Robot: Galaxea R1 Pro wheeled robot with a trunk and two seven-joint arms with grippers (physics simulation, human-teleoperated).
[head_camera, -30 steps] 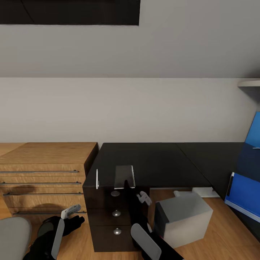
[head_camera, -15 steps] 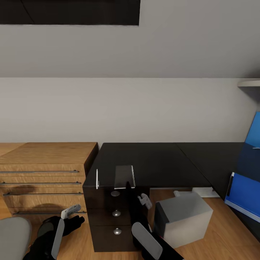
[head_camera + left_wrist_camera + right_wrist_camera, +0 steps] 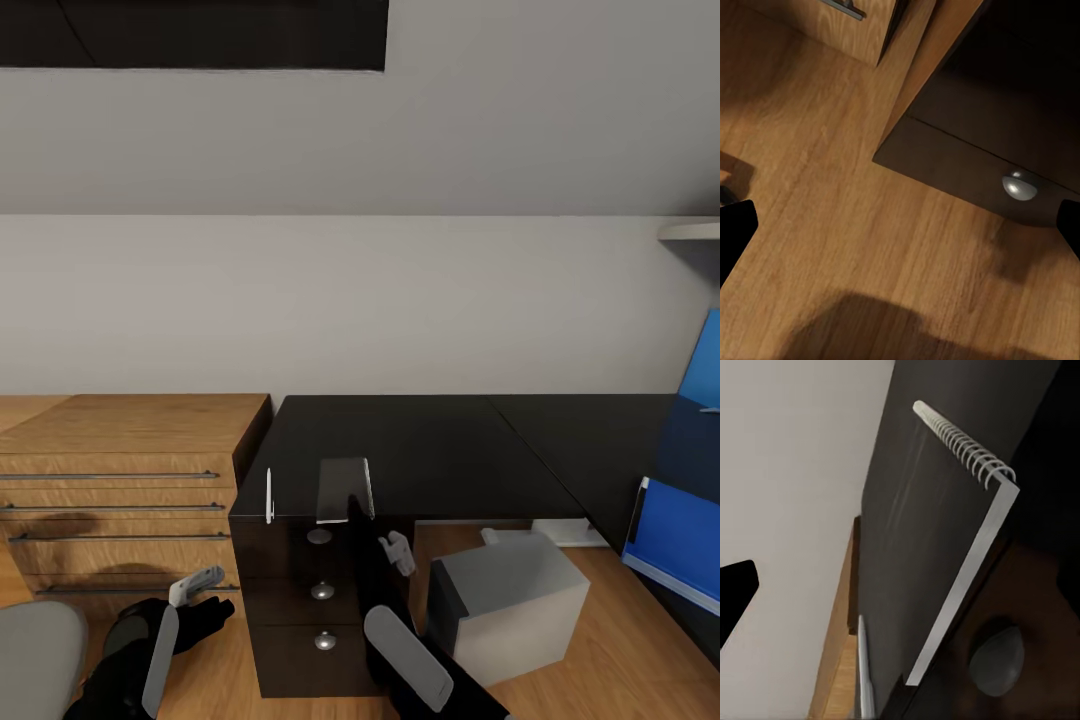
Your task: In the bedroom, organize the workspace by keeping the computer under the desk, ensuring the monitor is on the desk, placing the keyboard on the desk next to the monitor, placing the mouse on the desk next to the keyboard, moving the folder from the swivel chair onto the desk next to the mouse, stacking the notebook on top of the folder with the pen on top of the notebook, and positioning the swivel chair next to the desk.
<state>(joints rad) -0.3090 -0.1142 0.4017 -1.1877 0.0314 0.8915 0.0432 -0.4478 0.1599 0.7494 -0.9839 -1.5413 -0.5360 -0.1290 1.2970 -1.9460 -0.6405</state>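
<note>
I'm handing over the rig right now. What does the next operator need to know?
Left gripper: open, empty, low by the desk's drawer unit.
Right gripper: open, empty, just below the notebook.
The notebook overhangs the front edge of the desk, and the pen lies beside it at the same edge.
The computer is on the floor by the desk.
The folder is at far right; I cannot tell what it rests on.
Done: no stack has been built.
Left: place the folder, then stack the notebook and pen on it, and do the other placements.

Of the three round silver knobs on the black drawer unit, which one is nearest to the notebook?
The top knob, directly under the notebook at the desk edge; the other two sit lower.
</note>
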